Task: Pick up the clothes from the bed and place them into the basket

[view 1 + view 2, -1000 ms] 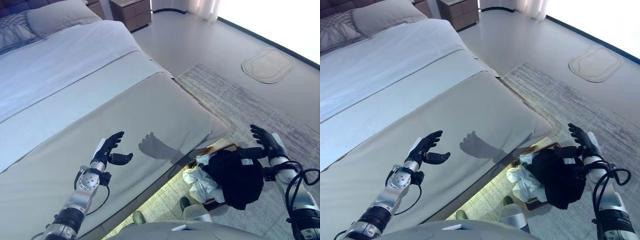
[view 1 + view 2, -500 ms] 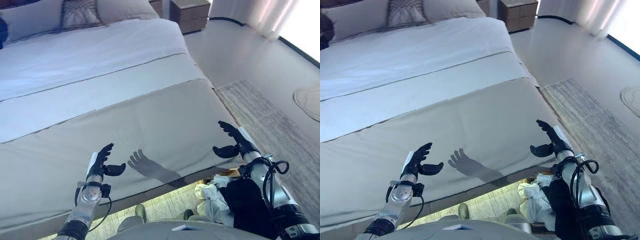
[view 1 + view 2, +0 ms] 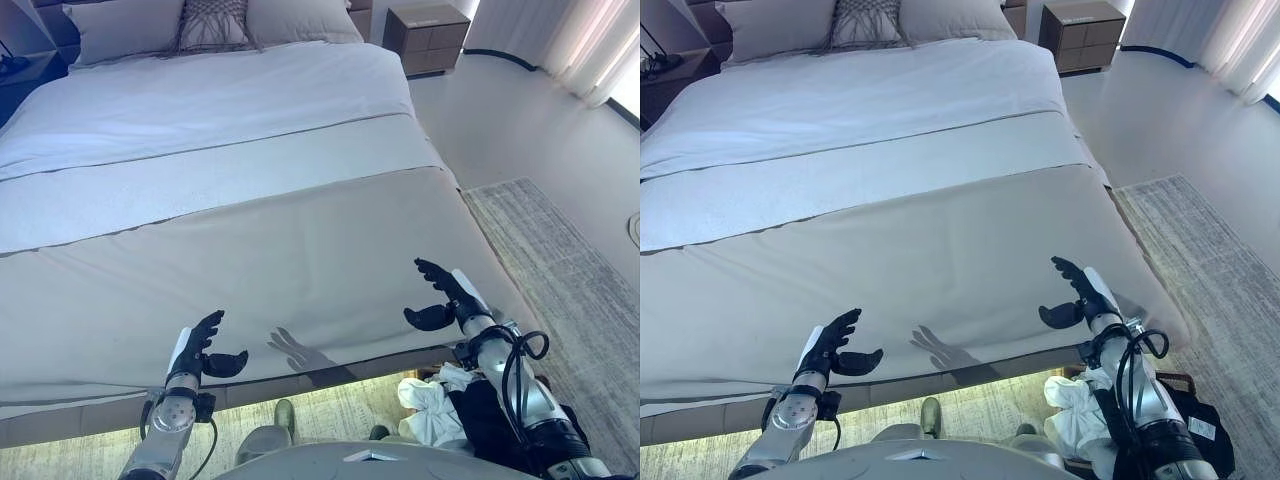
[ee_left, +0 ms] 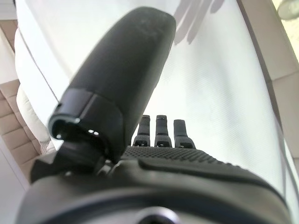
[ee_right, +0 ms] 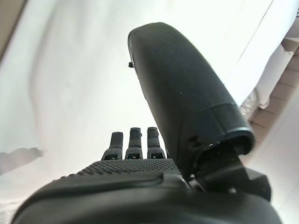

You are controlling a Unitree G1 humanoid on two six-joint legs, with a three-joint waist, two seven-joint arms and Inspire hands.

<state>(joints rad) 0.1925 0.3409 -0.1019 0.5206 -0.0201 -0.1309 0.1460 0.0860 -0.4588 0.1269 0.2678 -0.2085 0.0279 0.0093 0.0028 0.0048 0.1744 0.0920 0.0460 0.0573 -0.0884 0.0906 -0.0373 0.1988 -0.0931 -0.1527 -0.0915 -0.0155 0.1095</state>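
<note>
The bed point(image 3: 250, 200) is showing no clothes on its cover in any view; the clothes point(image 3: 1080, 405), one white and one dark piece, are already lying in the basket point(image 3: 1175, 381) on the floor by the bed's near corner; the left hand point(image 3: 200, 345) and the right hand point(image 3: 440, 300) are both hovering released over the cover, grasping nothing; the task is looking nearly finished to me.

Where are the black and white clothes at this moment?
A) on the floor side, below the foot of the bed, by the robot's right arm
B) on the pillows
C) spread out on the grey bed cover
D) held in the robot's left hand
A: the black and white clothes lie piled below the bed edge beside the right arm, and both the left hand and the right hand are open and empty.
</note>
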